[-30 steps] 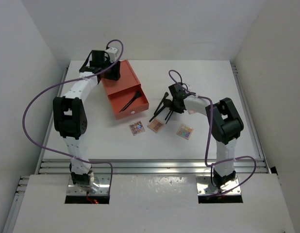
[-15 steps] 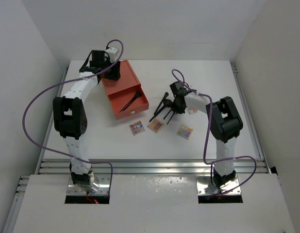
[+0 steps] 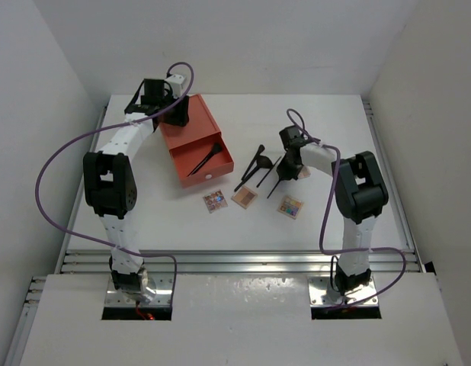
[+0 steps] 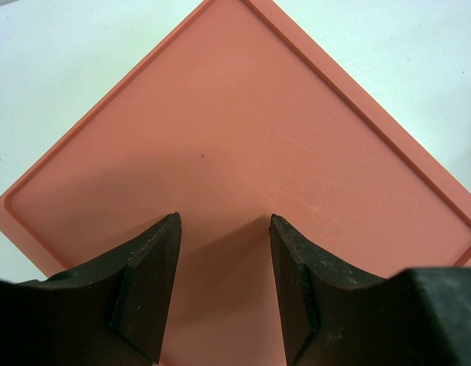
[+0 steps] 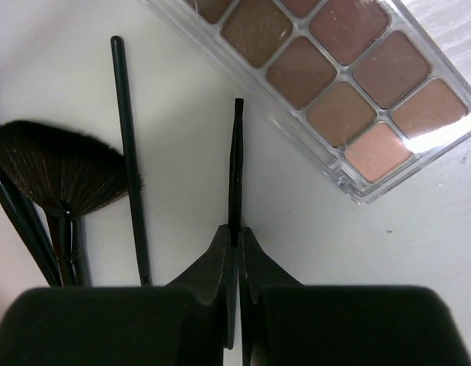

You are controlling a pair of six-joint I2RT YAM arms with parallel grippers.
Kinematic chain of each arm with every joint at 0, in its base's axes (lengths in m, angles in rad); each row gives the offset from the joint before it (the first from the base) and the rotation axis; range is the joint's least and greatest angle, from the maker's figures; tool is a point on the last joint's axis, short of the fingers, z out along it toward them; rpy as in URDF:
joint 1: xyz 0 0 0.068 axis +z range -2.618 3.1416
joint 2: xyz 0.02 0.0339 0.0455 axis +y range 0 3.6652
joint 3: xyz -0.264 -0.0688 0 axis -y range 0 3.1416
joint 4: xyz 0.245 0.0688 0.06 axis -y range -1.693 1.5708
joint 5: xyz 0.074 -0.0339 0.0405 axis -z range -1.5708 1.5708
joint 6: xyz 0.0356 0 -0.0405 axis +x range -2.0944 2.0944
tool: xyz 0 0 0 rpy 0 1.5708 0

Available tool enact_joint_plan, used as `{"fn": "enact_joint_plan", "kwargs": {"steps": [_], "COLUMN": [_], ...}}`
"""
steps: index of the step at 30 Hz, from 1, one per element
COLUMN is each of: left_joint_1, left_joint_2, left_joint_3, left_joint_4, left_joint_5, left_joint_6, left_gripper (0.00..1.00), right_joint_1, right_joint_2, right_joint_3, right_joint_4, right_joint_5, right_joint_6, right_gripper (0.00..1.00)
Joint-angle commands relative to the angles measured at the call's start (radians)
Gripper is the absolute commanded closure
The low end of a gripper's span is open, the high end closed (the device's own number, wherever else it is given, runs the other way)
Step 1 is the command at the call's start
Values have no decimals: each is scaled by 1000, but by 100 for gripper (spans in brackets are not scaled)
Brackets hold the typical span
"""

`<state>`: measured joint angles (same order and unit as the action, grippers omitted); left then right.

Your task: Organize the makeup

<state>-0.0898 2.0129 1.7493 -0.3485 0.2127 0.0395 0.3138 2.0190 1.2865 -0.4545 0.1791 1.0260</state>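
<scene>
My right gripper (image 3: 286,163) (image 5: 237,232) is shut on a thin black makeup brush (image 5: 235,164) (image 3: 274,184) whose handle sticks out past the fingertips, low over the table. Left of it lie a fan brush (image 5: 60,164) and another thin brush (image 5: 129,152), crossed in a small pile (image 3: 251,168). A long palette (image 5: 334,76) with pinkish-brown pans lies just right of the gripper. Three small square palettes (image 3: 215,200) (image 3: 244,197) (image 3: 290,207) sit nearer the front. My left gripper (image 3: 173,114) (image 4: 224,221) hangs open over the orange box, holding nothing.
The orange drawer box (image 3: 191,133) (image 4: 243,114) stands at the back left, its drawer pulled out toward the middle with one black brush (image 3: 206,159) lying in it. White walls close in the table on the left, right and back.
My right gripper has shifted right, away from the brush pile, and closed on the thin brush, which now lies apart from the others. The left arm has not moved.
</scene>
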Motion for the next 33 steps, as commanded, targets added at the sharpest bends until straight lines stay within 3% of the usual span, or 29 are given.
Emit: {"fn": "enact_joint_plan", "kwargs": {"steps": [1, 11, 17, 18, 19, 22, 25, 30, 33], "left_joint_1": [15, 15, 15, 15, 15, 15, 15, 15, 24], "left_joint_2": [35, 35, 44, 44, 44, 44, 44, 44, 44], "left_joint_3": [-4, 6, 6, 6, 6, 6, 6, -4, -4], "left_joint_4": [-58, -58, -58, -58, -58, -58, -58, -58, -58], "left_joint_5": [-4, -4, -4, -4, -4, -4, -4, -13, -13], "left_joint_6": [-21, -21, -21, -21, -21, -21, -21, -21, -21], "left_gripper": [44, 44, 44, 44, 44, 44, 44, 44, 44], "right_joint_1": [-7, 28, 90, 99, 138, 210, 283, 393, 426], "right_joint_2": [12, -195, -331, -336, -338, -332, -260, -107, -34], "right_joint_3": [-44, -99, -119, -98, -84, -9, 86, 238, 306], "right_joint_4": [-62, 216, 480, 519, 534, 603, 652, 726, 688], "right_joint_5": [16, 123, 76, 35, 8, -142, -295, -420, -499], "right_joint_6": [-45, -447, -909, -955, -1112, -1284, -1337, -1403, -1434], "right_gripper": [100, 100, 100, 100, 100, 100, 100, 100, 100]}}
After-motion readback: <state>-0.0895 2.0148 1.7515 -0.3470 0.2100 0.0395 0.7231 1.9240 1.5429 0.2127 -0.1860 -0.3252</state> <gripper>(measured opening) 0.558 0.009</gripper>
